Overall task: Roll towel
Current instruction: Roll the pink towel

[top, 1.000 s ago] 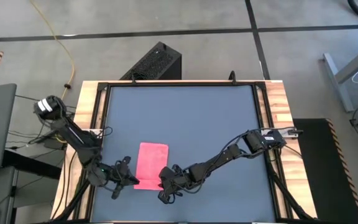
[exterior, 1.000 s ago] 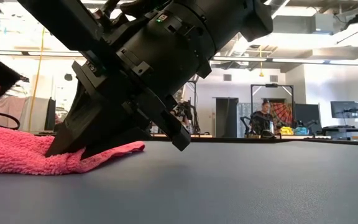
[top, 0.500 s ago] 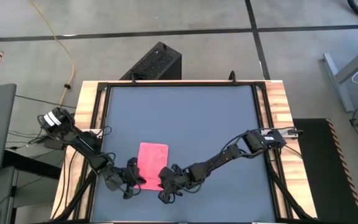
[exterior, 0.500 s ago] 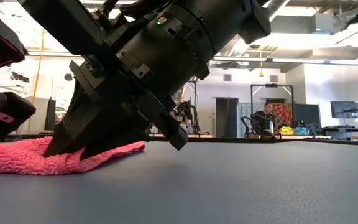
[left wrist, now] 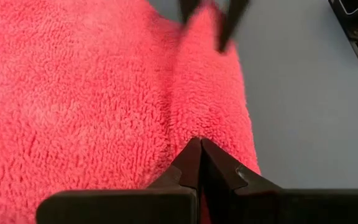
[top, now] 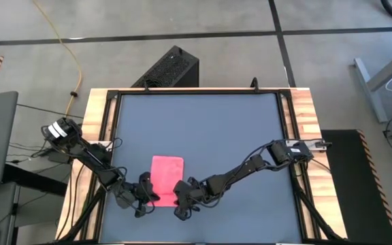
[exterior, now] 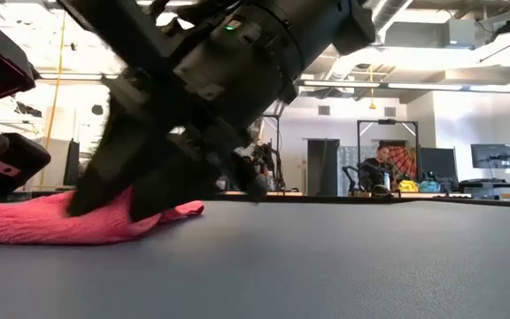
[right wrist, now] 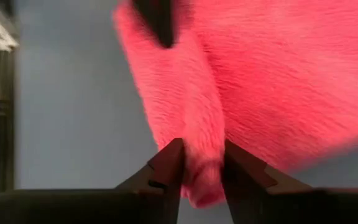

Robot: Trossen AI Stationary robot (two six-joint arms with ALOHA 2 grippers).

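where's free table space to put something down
Bare: the whole far half of the table beyond the towel, and the stretch right of the right arm. Crowded: the near edge, where the left gripper and right gripper meet the towel's near end.

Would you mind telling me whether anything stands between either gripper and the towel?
Nothing visible does. Both grippers are already at the towel: the left gripper is shut at its near edge, and the right gripper straddles a raised fold.

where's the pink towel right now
In the high view the towel lies flat on the table near its front edge, left of centre, with the left gripper and right gripper at its two near corners.
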